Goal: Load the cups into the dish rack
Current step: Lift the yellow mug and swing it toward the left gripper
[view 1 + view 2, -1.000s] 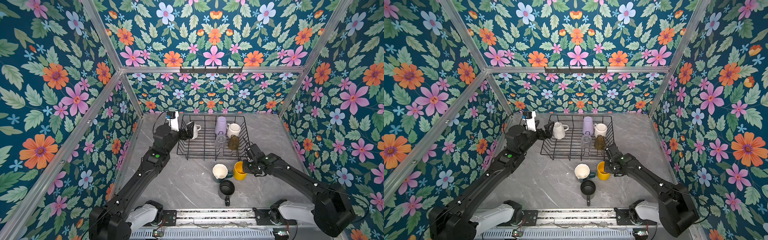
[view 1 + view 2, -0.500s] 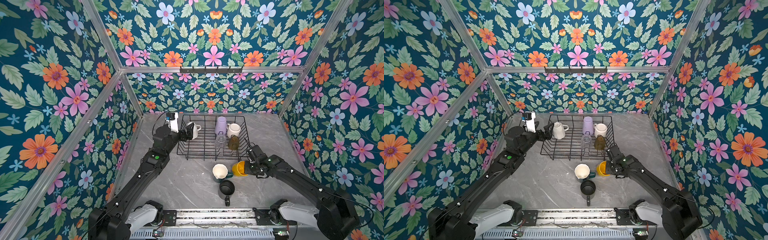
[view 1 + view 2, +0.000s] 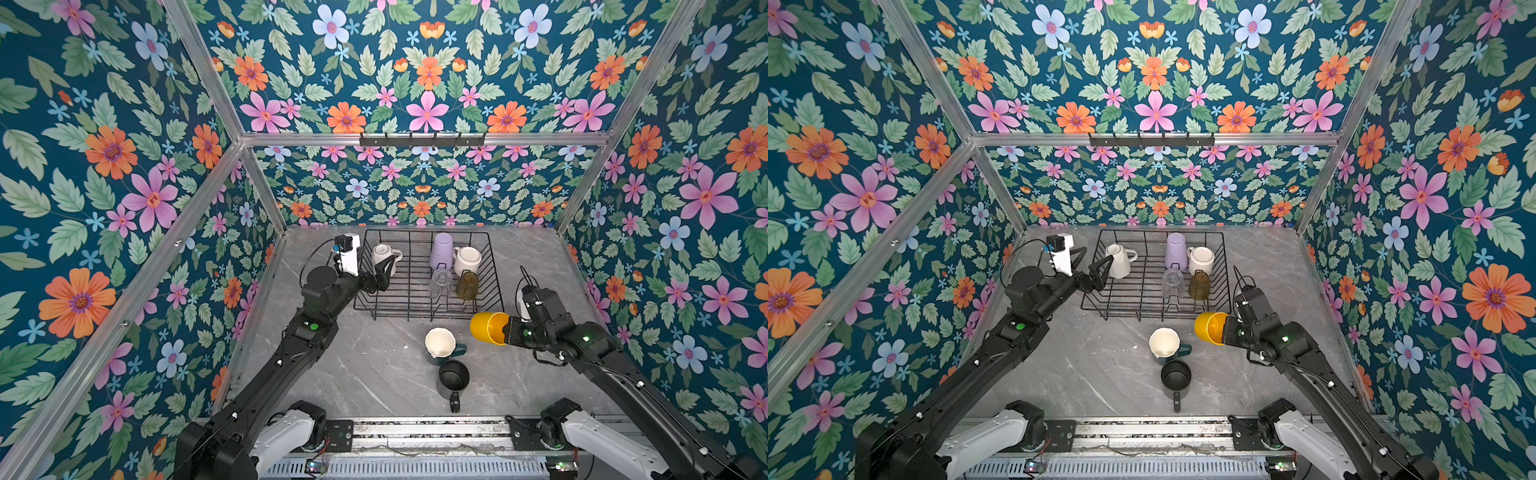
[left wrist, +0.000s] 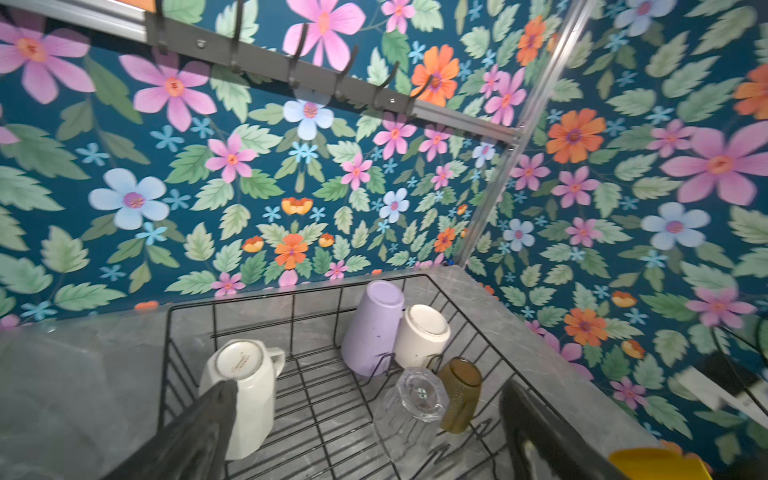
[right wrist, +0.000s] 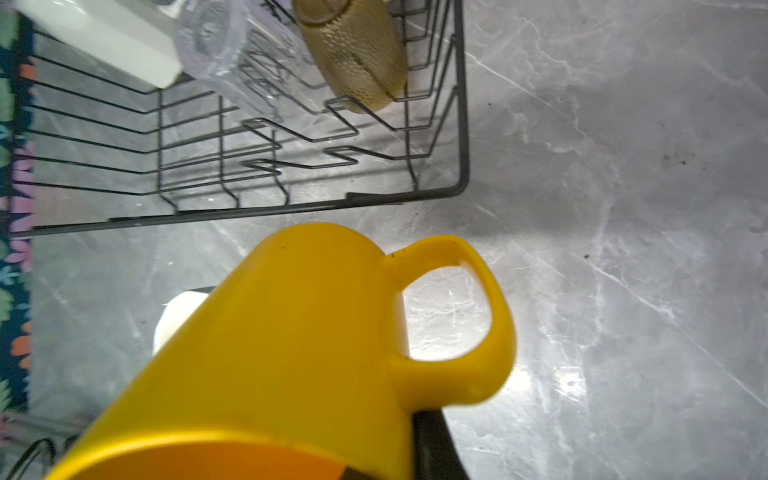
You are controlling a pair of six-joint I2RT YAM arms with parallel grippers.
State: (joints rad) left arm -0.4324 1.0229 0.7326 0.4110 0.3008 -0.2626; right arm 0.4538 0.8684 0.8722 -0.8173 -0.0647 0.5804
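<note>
Five cups (image 3: 441,251) sit upturned in the dish rack (image 3: 409,286). Right jaws clamp a tipped yellow mug (image 3: 486,328) just outside its near corner; left jaws gape beside a racked white mug (image 3: 381,257). A green mug (image 3: 440,345) and black mug (image 3: 453,378) wait on the surface (image 3: 365,374).

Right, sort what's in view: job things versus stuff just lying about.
Job:
black wire dish rack; in it, faceted white mug, lavender tumbler, plain white mug, clear glass, olive-amber glass; yellow mug in the right gripper; dark green mug and black mug on the grey table.

Lying about:
black hook rail on the back wall.
</note>
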